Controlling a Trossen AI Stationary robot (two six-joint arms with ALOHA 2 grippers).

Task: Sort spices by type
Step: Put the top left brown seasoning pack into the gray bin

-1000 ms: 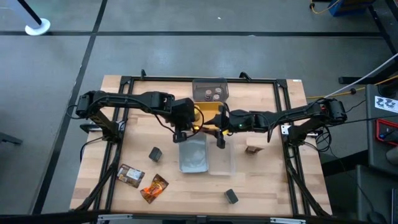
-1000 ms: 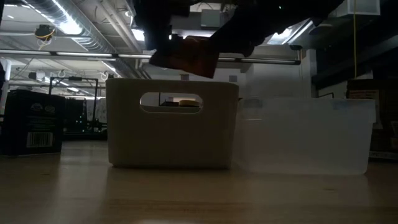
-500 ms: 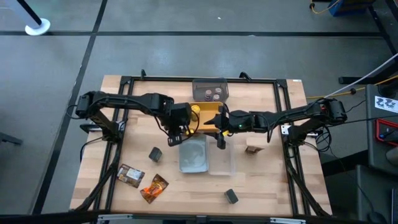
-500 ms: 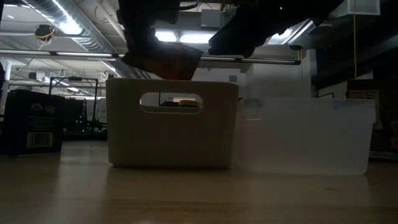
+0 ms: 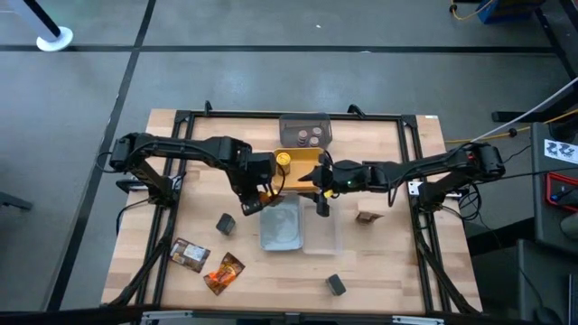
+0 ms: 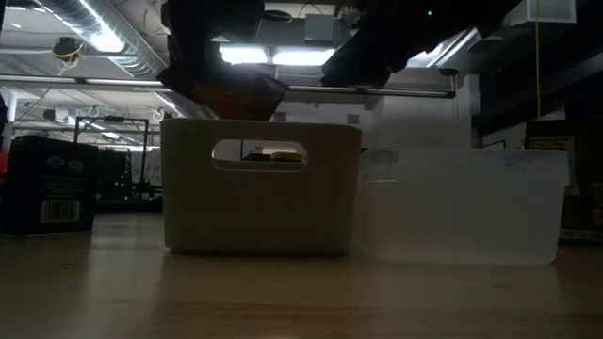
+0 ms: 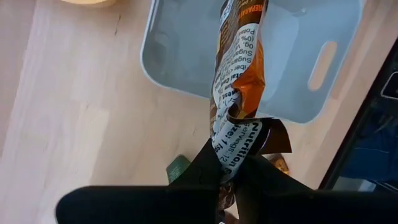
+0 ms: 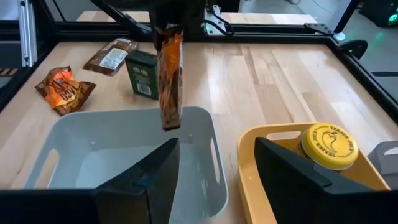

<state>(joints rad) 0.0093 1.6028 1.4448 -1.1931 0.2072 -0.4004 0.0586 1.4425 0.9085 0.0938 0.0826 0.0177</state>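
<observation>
1. You are looking at a pale wooden table (image 5: 379, 262) ringed by a black frame, on a grey floor; the low view shows a ceiling with strip lights behind it.
2. On your near-left part of the table lie a brown foil packet (image 5: 190, 255) and an orange foil packet (image 5: 224, 272), with a dark cube box (image 5: 226, 223) just beyond them.
3. Your left gripper (image 7: 229, 168) hangs above the table just left of the grey tray (image 5: 281, 226), its fingers clamped tight on the end of an orange-and-brown packet (image 7: 238, 74). The packet dangles over the tray's left edge.
4. Behind the grey tray you have a yellow tray (image 8: 273, 163) holding the yellow-lidded jar (image 8: 326, 147), and farther back a tray (image 5: 305, 132) with a few small round brown jars (image 5: 309, 138).
5. Your right gripper (image 8: 214, 165) sits over the gap between the grey and yellow trays, fingers parted with nothing between them.
6. A clear tray (image 6: 466, 202) stands just right of the grey one.
7. A second dark cube box (image 5: 336, 285) lies near the front edge, right of centre.
</observation>
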